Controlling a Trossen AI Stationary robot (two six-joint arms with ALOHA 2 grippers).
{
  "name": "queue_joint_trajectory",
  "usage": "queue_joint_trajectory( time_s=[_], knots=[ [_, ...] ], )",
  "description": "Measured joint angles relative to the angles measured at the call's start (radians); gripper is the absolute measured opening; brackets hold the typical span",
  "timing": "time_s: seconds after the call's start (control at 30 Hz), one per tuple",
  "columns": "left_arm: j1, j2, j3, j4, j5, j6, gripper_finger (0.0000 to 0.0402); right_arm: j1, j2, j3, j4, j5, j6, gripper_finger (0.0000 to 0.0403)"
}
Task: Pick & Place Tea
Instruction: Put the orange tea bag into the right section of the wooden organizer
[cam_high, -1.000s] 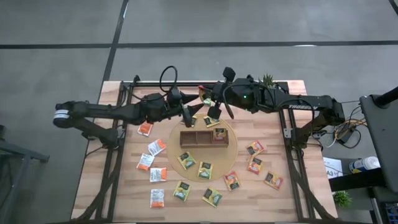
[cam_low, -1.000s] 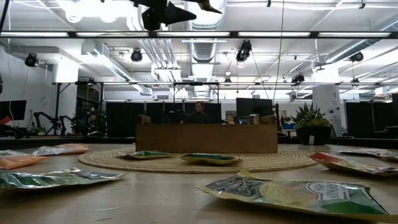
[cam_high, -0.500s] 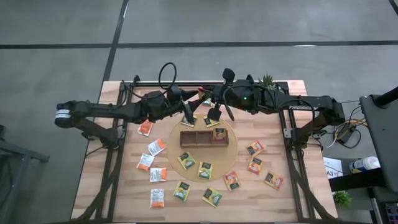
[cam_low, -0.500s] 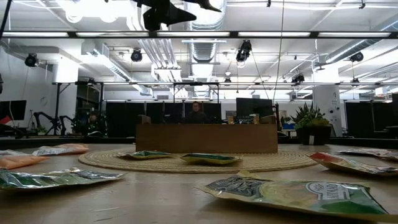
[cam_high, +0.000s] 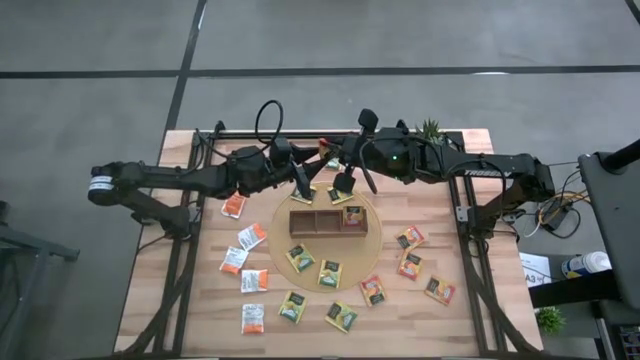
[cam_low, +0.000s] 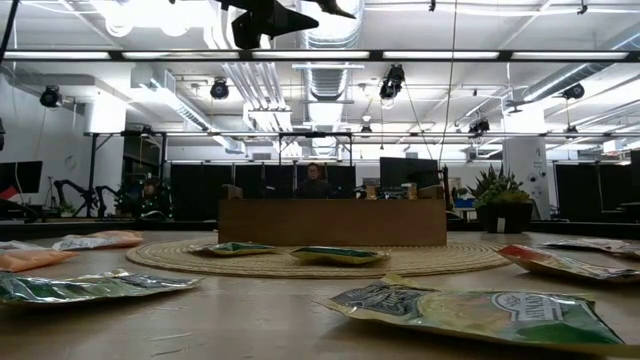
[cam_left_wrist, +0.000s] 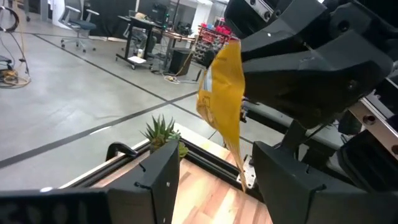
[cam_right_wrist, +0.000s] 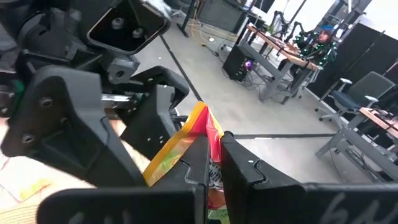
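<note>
The tea sachet (cam_right_wrist: 198, 142) in play is yellow with a red top edge, and I hold it up in the air above the far edge of the table (cam_high: 190, 310), behind the round woven mat (cam_high: 372, 235). My right jaws (cam_right_wrist: 212, 163) are pressed shut on it, the two dark fingers (cam_right_wrist: 239, 171) nearly touching with the paper pinched between them. My left jaws (cam_left_wrist: 214, 180) stand apart on either side of the same sachet (cam_left_wrist: 225, 102), which hangs edge-on in the gap between them without my fingers (cam_left_wrist: 158, 177) touching it as far as I can tell.

Both of my arms reach inward from the table's sides and meet near the middle of its far edge, wrists facing one another, well above the surface; from table height only a dark bit of them shows at the top.

Below, the wooden three-compartment tray (cam_high: 327, 220) sits on the mat, with one sachet in its right-hand compartment. More sachets (cam_high: 330, 273) lie flat over the light plank table: white-and-orange ones (cam_high: 253, 280) to the left, yellow-green ones in front, orange-red ones (cam_high: 410, 265) to the right. A small spiky potted plant (cam_high: 430, 129) stands at the far edge. Beyond is a workshop with desks, chairs, ceiling ducts and a person (cam_low: 316, 180) seated behind the tray. The right forearm carries white lettering too small for me to read.
</note>
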Motion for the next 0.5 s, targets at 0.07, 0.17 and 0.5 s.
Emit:
queue_joint_trajectory(
  time_s=[0.07,0.17,0.5],
  knots=[
    [0.0,0.0,0.0,0.0,0.0,-0.003,0.0195,0.0,0.0,0.0,0.003,0.013,0.0,0.0018],
    [0.0,0.0,0.0,0.0,0.0,-0.017,0.0195,0.0,0.0,0.0,0.002,0.018,0.0,0.0018],
    [-0.001,0.003,-0.001,0.0,0.023,-0.045,0.0195,0.0,0.0,0.0,0.018,0.018,0.004,0.0018]
  ],
)
